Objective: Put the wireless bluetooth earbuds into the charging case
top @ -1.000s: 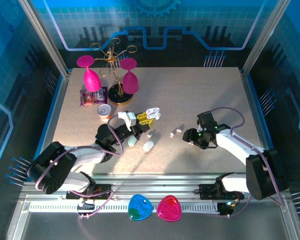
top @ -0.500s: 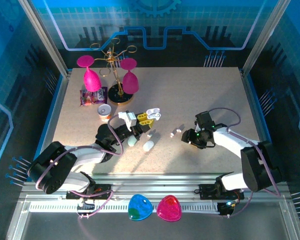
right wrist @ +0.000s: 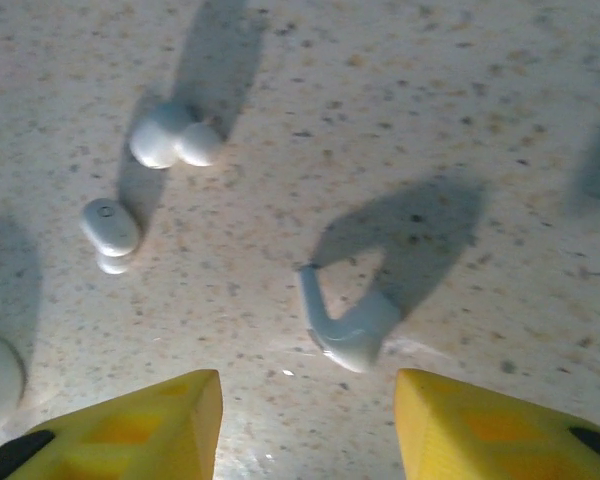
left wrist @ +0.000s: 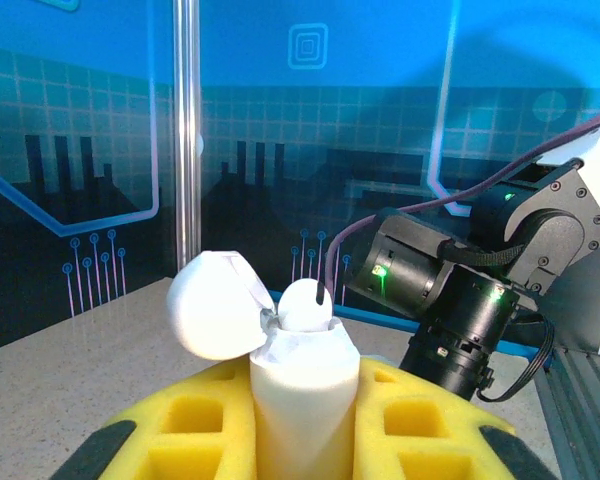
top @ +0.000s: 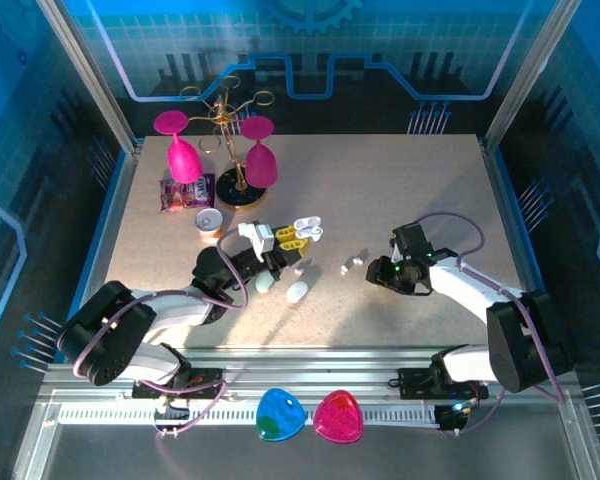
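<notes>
White earbud [right wrist: 348, 325] lies on the speckled table [right wrist: 500, 120] just ahead of my right gripper [right wrist: 307, 425], whose jaws are spread wide and empty. A second bud [right wrist: 173, 140] and a third bud [right wrist: 110, 228] lie further left. My left gripper [left wrist: 305, 430] clamps the lid-open charging case [left wrist: 305, 385], with the right arm [left wrist: 450, 300] beyond it.
</notes>
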